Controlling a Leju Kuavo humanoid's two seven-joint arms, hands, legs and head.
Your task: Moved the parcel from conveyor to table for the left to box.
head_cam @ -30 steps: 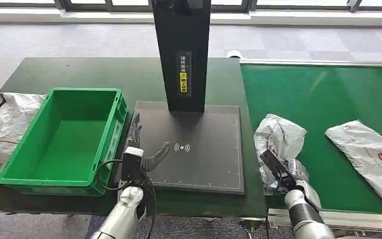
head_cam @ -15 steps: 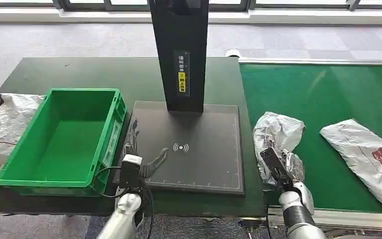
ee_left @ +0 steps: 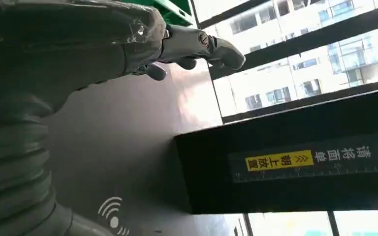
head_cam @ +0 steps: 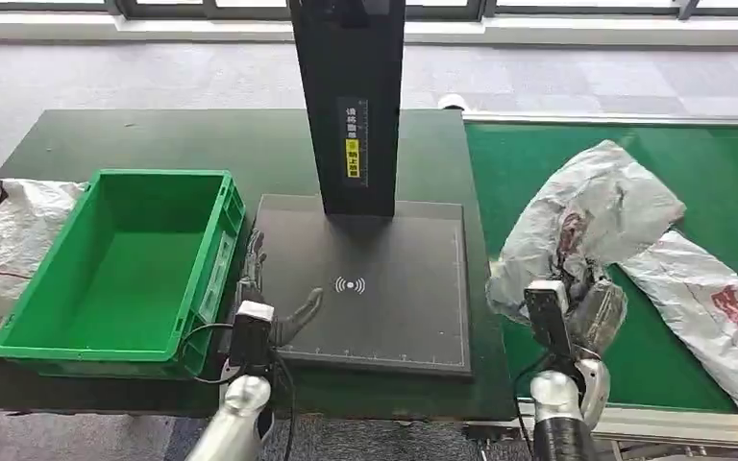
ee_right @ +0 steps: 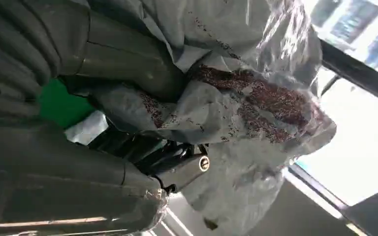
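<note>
The parcel, a crinkly grey bag, is now up in the air over the green conveyor. A second ago it lay crumpled on the belt; now it stands tall and hangs open like a flag. The right hand has its fingers closed on the bag's lower end and has lifted it. In the right wrist view the thumb presses into the plastic, though the folds hide most of the fingers, so I can't be sure how firm the hold is.

That means the pick-up looks done. The carry to the table comes next.

A second parcel lies on the belt just beside it. The dark scanner pad sits between the belt and the green box. The left hand rests spread out on the pad's edge, holding nothing, same as before.
</note>
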